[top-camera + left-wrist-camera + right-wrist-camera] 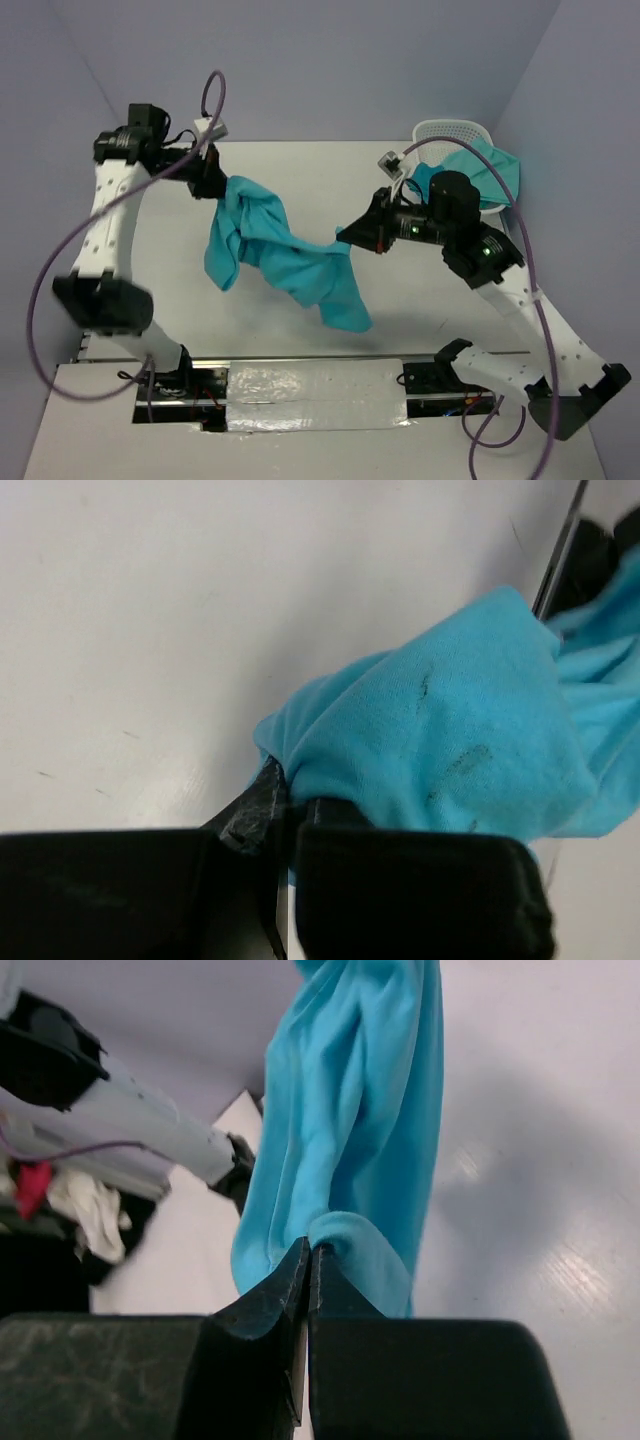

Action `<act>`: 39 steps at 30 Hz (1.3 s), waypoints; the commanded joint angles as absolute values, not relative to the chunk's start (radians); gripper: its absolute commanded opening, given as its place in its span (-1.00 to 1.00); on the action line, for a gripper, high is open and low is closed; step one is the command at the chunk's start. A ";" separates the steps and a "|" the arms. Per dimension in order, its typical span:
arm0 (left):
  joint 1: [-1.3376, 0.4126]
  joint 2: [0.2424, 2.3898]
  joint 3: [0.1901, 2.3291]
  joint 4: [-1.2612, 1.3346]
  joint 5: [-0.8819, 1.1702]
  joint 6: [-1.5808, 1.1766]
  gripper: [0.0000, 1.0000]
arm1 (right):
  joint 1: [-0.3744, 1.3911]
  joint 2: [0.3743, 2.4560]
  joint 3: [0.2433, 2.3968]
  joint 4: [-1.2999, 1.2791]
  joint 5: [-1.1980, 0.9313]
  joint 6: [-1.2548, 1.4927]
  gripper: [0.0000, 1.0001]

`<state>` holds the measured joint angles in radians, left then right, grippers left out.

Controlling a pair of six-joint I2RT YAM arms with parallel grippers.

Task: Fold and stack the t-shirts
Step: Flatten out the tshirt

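A turquoise shirt (285,250) hangs bunched above the white surface (230,320), strung between the two arms, with its loose corner drooping nearest. The right gripper (345,237) is clamped on a rolled hem at the shirt's right end. Farther left, the left gripper (215,185) is pinched tight on a wad at the other end. The cloth is soft, matte and creased. At the far right, a white lattice basket (452,130) holds a second shirt (490,172).

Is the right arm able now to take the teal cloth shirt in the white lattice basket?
Probably not: the right gripper is shut on the turquoise cloth t-shirt stretched to the left gripper.
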<state>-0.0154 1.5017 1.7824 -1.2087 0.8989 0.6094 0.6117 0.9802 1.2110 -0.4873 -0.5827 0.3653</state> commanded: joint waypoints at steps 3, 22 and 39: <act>0.086 2.043 1.976 -1.281 1.042 0.450 -0.54 | 0.382 1.330 1.250 -0.357 -0.596 0.623 -1.00; 0.272 1.821 1.636 -0.683 0.594 0.347 0.99 | 0.552 1.775 1.431 -0.443 -0.002 0.454 0.42; 0.045 1.773 1.121 -0.388 0.029 0.600 0.99 | 0.623 2.020 1.281 -0.405 0.037 0.592 0.37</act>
